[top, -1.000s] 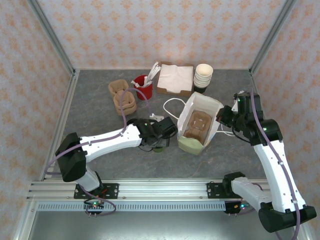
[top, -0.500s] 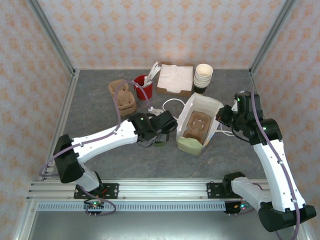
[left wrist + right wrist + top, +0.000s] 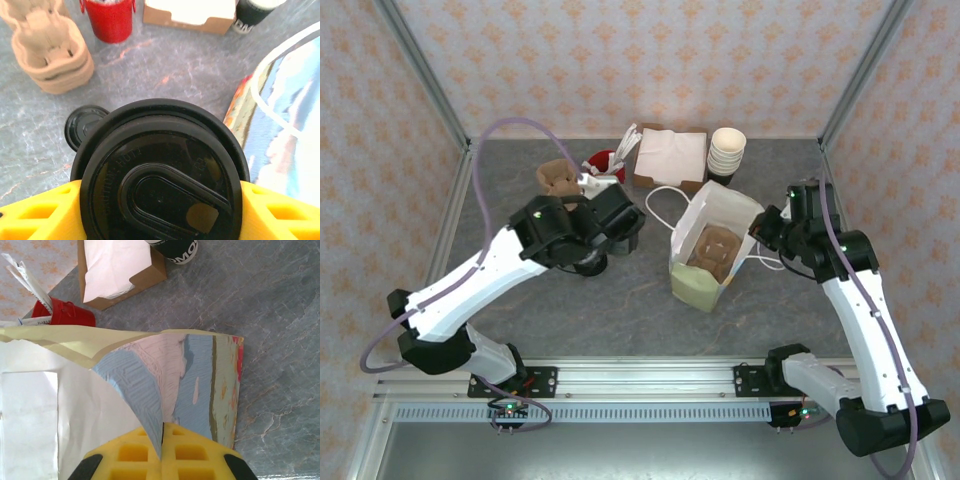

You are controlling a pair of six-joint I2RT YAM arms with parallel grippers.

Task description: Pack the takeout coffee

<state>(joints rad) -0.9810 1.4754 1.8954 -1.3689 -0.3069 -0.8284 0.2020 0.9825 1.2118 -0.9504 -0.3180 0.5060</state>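
we judge the packing about half done: our left gripper [image 3: 160, 215] is closed partway round the takeout coffee [image 3: 162, 170], holding it by the lid's sides, apparently lifted, left of the paper bag [image 3: 725, 215], while our right gripper [image 3: 161, 439] is pinched tight on the bag's top edge. what's left is carrying the cup over and setting it into the carrier [image 3: 710, 250] inside. the lid's raised lettering seems to include "hot", and the stack of cups [image 3: 175, 247] shows cut-off white letters "omo".
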